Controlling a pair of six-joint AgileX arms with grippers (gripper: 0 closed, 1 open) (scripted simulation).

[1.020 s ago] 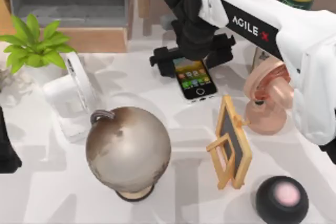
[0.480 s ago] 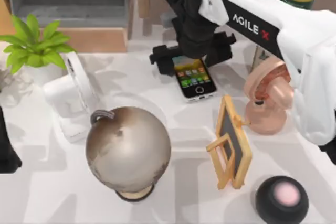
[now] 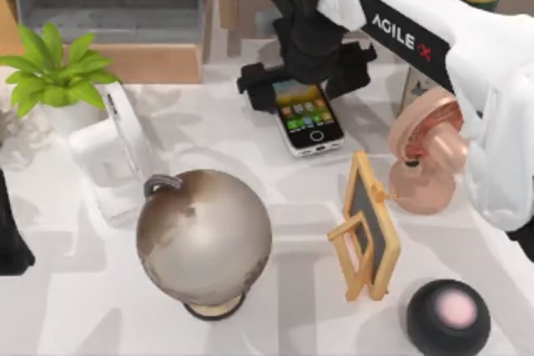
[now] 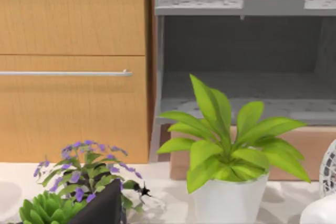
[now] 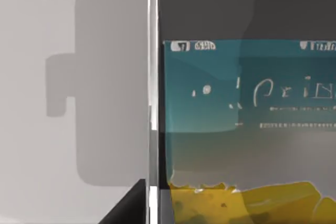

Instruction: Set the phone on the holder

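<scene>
The phone (image 3: 309, 118) is held face up just above the white surface (image 3: 75, 289), toward its far edge and a little right of centre, its lit screen of coloured icons showing and its round home button pointing to the near edge. The right pincer (image 3: 304, 81) sits over the phone's far end, where the black wrist and body of the right arm (image 3: 434, 47) cover the top of the handset. Its fingers are clamped on the phone. The right wrist view looks straight down at the phone (image 5: 241, 119) from very near, with its white side edge, the dark speaker slot and the teal upper part of the screen.

Just right of the phone stands a pink rounded fan (image 3: 425, 156), near the right edge. Nearer the front edge, a small wooden-framed chalkboard easel (image 3: 367, 227) stands between the phone and a black round speaker (image 3: 448, 316). A grey-brown globe (image 3: 204, 239) stands left of the easel, and a white fan (image 3: 117, 156) lies near the left edge, beside a green potted plant (image 3: 54, 68).

The left pincer (image 3: 10, 239) is parked at the left edge; I cannot tell how its fingers stand. The left wrist view shows the potted plant (image 4: 231, 150), a purple flowering plant (image 4: 86, 169) and a wooden cabinet (image 4: 73, 66).
</scene>
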